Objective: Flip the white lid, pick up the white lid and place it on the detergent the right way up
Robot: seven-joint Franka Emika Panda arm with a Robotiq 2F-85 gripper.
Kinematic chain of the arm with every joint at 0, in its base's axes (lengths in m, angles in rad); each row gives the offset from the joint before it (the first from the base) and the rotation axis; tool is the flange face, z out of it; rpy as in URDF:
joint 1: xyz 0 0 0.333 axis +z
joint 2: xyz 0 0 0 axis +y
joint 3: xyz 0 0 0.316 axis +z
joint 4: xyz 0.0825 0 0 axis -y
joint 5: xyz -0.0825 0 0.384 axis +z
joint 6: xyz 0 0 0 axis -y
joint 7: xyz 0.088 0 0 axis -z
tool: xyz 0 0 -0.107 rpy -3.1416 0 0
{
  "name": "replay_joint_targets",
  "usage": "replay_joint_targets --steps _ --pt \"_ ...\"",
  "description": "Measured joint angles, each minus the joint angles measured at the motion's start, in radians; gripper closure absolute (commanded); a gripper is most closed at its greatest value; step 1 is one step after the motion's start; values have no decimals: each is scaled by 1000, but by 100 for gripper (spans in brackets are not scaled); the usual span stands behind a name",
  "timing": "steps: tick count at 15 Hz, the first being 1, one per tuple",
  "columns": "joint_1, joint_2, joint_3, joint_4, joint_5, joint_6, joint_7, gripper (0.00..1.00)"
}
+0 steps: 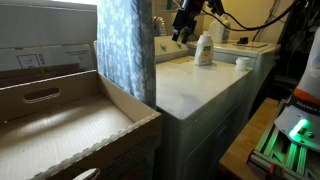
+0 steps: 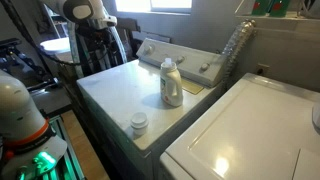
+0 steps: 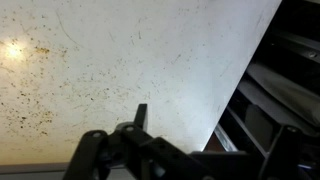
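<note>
My gripper (image 1: pixel 183 28) hangs with fingers spread wide, gripping and touching nothing. The detergent (image 1: pixel 204 48) stands near, lower than me. The white lid (image 1: pixel 243 63) lies beyond it on the washer top (image 1: pixel 190 85).

The wrist view's bottom edge cuts off the tool (image 3: pixel 187 150)

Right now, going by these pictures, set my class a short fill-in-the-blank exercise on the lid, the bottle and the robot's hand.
1. The detergent stands ____ on the washer.
2. The white lid sits on the washer, ____ from the detergent.
3. The hand hovers above the washer and holds ____.
Missing words: upright; apart; nothing.
</note>
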Motion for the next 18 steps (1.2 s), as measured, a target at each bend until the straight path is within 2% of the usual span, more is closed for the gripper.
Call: replay_joint_targets --steps 12,15,18 --pt "-13 3 -2 -3 0 0 10 0" --pt "-62 -1 -30 -27 -1 -5 43 0" --pt "-158 -17 -55 -85 -24 -14 98 0"
